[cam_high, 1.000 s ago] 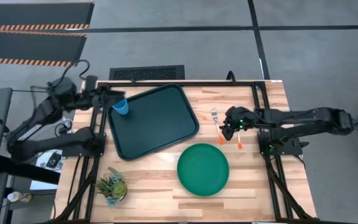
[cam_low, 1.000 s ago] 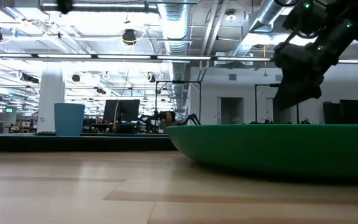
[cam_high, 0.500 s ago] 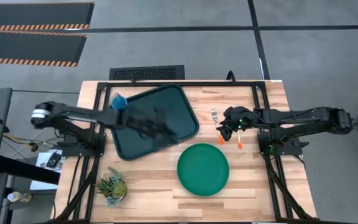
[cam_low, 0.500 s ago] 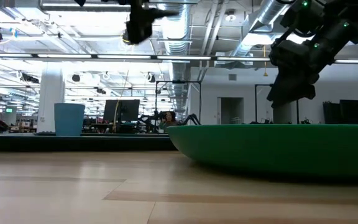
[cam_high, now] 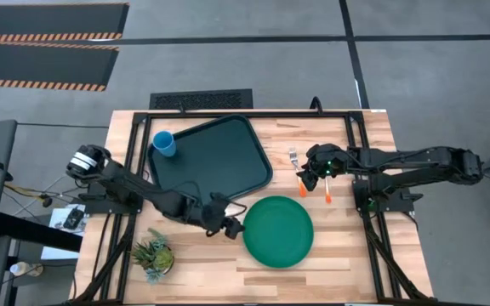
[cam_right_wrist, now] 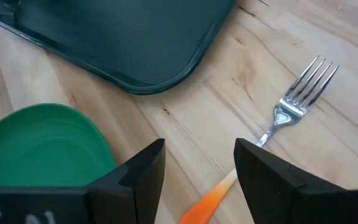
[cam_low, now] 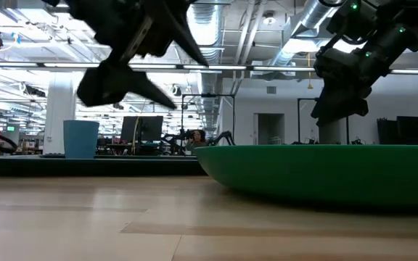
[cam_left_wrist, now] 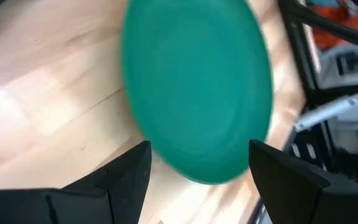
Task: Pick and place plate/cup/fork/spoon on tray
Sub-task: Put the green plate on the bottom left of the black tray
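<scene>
The green plate (cam_high: 278, 231) lies flat on the table near the front. The blue cup (cam_high: 165, 144) stands on the dark tray (cam_high: 215, 170), in its far left corner. The fork (cam_right_wrist: 294, 96) lies on the wood right of the tray. Only the spoon's orange handle end (cam_high: 327, 197) shows, beside my right gripper. My left gripper (cam_high: 230, 227) is open and empty just left of the plate's rim, facing the plate (cam_left_wrist: 197, 87). My right gripper (cam_right_wrist: 197, 180) is open above the fork's orange handle (cam_right_wrist: 211, 198), one finger on each side of it.
A small spiky green plant (cam_high: 153, 253) stands at the table's near left corner, close in front of my left arm. Bare wood lies between the tray and the plate and along the near edge. Black frame rails run along both table sides.
My left gripper has swung from beside the cup at the tray's far left corner across the tray, toward the near right, and has come down to the plate's left rim. The cup stays standing on the tray.
</scene>
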`<state>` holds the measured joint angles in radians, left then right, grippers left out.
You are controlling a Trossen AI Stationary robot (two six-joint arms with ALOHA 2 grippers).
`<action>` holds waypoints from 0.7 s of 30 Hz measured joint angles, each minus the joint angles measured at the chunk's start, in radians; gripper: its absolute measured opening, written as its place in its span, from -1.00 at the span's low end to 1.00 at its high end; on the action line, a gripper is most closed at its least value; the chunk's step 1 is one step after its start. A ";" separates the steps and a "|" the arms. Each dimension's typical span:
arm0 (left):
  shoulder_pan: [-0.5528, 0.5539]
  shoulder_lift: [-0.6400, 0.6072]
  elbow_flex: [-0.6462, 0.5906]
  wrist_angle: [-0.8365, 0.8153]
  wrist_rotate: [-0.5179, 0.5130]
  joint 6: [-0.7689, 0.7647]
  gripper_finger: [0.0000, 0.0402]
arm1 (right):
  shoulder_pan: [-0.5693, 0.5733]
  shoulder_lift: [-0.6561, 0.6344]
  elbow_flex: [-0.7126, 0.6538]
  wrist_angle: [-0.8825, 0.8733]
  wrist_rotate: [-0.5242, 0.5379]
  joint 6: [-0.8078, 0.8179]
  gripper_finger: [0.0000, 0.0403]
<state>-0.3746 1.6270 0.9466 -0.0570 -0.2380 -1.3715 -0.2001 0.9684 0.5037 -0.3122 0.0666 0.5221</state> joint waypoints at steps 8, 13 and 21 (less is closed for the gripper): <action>-0.031 0.098 0.002 0.006 -0.097 -0.188 0.25 | 0.000 0.000 0.000 0.000 0.000 -0.008 0.07; -0.019 0.160 0.001 0.063 -0.099 -0.220 0.25 | 0.000 0.000 0.000 0.000 0.001 -0.034 0.07; 0.029 0.242 0.049 0.070 -0.047 -0.188 0.15 | 0.000 0.000 0.000 0.000 0.009 -0.060 0.07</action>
<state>-0.3456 1.8691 0.9953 0.0132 -0.2850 -1.5594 -0.2001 0.9684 0.5041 -0.3122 0.0756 0.4623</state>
